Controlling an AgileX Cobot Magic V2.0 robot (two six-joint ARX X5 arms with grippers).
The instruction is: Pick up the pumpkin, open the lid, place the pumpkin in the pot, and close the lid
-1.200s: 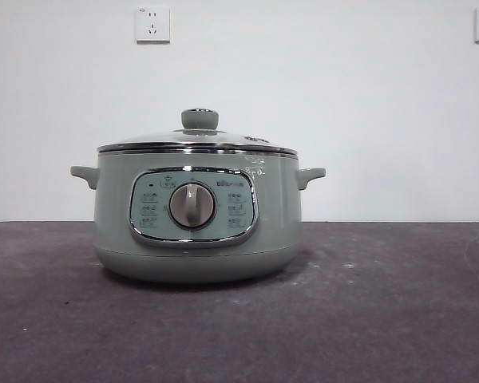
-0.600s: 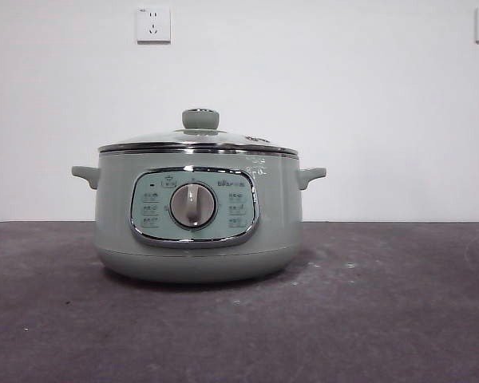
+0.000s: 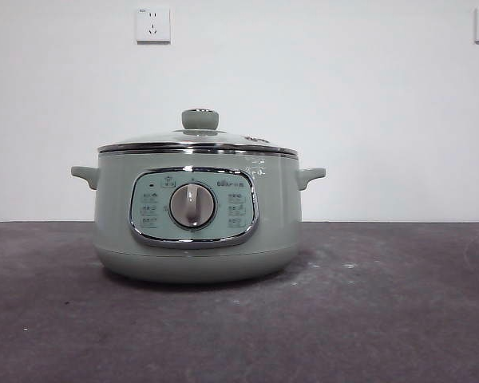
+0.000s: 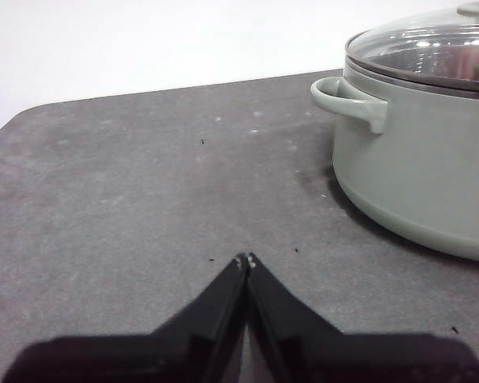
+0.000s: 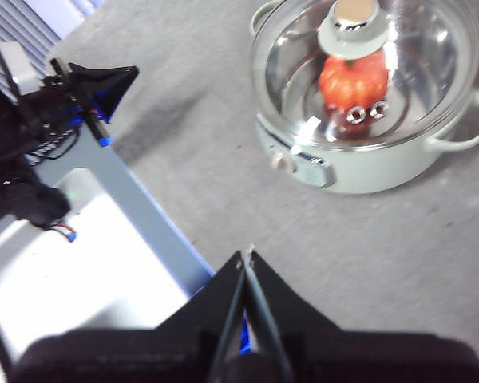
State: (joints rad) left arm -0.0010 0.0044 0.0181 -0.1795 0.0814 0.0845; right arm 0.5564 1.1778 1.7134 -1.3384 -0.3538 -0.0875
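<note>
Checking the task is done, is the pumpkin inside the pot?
Yes, the pumpkin shows through the glass lid, sitting inside the pot.

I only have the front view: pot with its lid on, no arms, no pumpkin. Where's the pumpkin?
Observer: Inside the pot. The right wrist view shows the pumpkin through the glass lid.
Operator: Is either gripper holding anything?
Observer: No. The left gripper is shut and empty, low over the table beside the pot's handle.
Operator: And the right?
Observer: The right gripper is shut too, high up and off to the pot's side.
</note>
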